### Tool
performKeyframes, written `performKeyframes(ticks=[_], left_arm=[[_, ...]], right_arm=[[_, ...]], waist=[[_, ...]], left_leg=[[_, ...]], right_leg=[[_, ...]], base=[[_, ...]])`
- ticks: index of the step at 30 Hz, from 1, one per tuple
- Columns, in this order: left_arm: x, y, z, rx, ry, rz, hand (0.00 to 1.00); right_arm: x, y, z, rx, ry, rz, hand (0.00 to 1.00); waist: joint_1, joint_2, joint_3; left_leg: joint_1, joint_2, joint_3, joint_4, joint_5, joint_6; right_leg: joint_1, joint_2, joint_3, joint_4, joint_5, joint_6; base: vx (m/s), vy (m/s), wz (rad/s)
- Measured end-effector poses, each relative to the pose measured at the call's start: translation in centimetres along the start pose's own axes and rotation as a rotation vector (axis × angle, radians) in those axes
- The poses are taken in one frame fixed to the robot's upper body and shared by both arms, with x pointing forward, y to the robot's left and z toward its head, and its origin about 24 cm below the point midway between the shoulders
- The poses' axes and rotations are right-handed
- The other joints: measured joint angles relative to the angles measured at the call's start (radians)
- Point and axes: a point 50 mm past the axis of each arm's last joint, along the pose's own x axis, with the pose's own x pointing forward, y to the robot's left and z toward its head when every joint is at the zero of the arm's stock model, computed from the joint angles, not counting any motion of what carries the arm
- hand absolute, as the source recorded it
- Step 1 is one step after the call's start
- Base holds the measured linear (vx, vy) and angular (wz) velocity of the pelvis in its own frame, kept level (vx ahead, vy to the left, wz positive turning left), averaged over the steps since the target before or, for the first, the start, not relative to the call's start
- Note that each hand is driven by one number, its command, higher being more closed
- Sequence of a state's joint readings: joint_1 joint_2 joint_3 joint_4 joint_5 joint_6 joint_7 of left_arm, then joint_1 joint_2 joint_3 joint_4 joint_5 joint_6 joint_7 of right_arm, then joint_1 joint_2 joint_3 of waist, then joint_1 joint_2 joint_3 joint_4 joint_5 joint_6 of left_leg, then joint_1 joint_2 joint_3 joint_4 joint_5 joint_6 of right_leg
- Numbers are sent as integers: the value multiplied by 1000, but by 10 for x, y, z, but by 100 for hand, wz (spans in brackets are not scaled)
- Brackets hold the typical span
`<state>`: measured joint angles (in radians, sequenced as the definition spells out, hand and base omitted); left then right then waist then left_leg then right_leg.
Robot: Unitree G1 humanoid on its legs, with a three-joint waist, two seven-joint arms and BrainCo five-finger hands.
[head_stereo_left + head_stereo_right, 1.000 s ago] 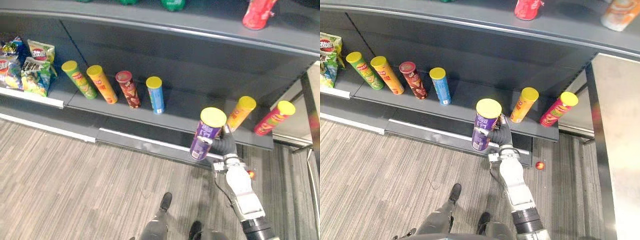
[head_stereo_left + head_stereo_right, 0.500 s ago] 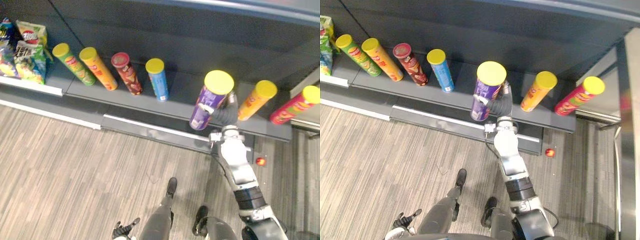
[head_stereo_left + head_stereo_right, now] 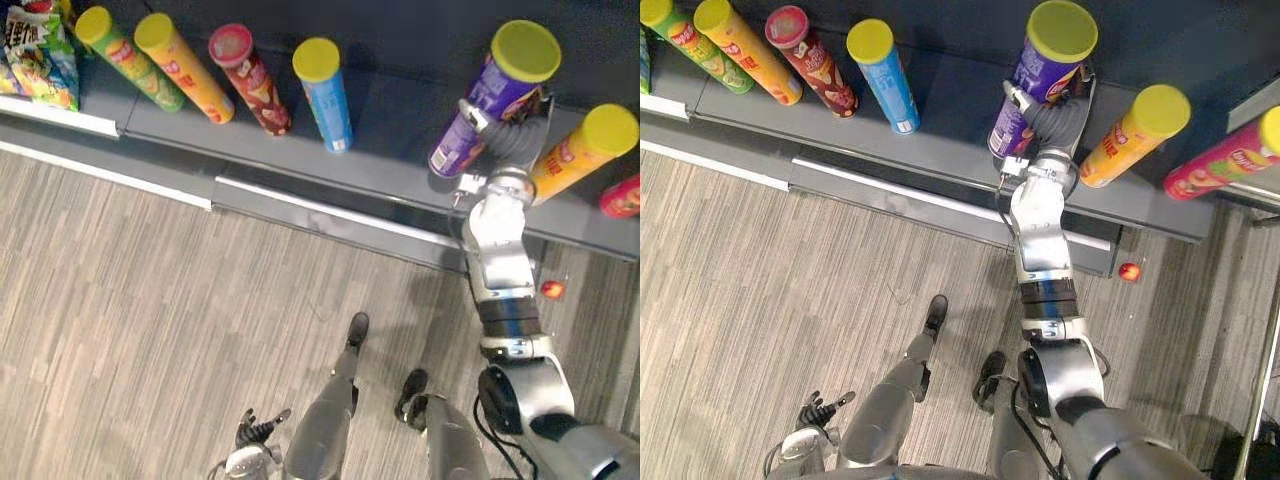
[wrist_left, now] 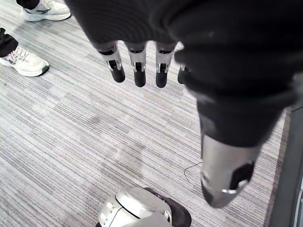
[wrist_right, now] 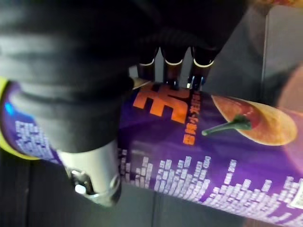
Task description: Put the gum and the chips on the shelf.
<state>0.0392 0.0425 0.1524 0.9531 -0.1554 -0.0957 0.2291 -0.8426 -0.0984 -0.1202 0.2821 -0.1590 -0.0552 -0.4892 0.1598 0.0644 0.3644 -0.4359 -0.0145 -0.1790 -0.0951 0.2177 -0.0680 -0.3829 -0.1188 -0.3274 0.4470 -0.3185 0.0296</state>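
**Right hand holds purple chips can at the shelf; left hand idle**

The right hand [image 3: 1054,122] is wrapped round the purple chips can [image 3: 1034,78]. In the right wrist view its fingers [image 5: 172,71] curl over the can's side and the thumb [image 5: 93,176] presses the opposite side. The can has a yellow lid, and its base is over the grey shelf [image 3: 950,132]. I cannot tell whether the base touches the board. It sits between the blue can [image 3: 886,78] on its left and the yellow-orange can [image 3: 1134,136] on its right, apart from both.

Further left along the shelf stand a maroon can [image 3: 812,60], an orange can [image 3: 746,52] and a green can [image 3: 688,44]. Chip bags [image 3: 40,52] are at the far left end. A red can [image 3: 1226,160] is at the right end. A small red ball [image 3: 1129,271] lies on the striped floor [image 3: 760,280] near the shelf base, right of the arm.

The left hand [image 3: 821,410] hangs low at the near left over the floor. Its fingers [image 4: 139,67] are straight, slightly apart and hold nothing. A person's white shoes [image 4: 21,61] show beyond it.
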Motion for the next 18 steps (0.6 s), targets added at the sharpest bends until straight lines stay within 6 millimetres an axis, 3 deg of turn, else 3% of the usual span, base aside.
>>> performKeyframes(ticks=[11, 13, 18], left_arm=[[3, -20, 30, -10, -116, -67, 0], [2, -22, 34, -16, -133, -72, 0], [2, -25, 37, -40, -140, -82, 0]], right_arm=[[18, 1, 7, -24, -13, -19, 100], [20, -1, 7, -35, -16, -21, 100], [24, 3, 13, -79, -50, -4, 100]], waist=[[22, 24, 26], [38, 24, 26], [36, 26, 27]], left_leg=[[-77, -18, -27, 0, 25, -6], [-82, -20, -28, 0, 26, -5], [-98, -42, -54, 0, 32, -6]], right_leg=[[-105, -26, 0, 92, -33, -7], [-119, -31, 0, 110, -36, -7], [-139, -59, -17, 157, -63, -6]], base=[[-6, -51, 8], [-13, -80, 11], [-7, -72, 18]])
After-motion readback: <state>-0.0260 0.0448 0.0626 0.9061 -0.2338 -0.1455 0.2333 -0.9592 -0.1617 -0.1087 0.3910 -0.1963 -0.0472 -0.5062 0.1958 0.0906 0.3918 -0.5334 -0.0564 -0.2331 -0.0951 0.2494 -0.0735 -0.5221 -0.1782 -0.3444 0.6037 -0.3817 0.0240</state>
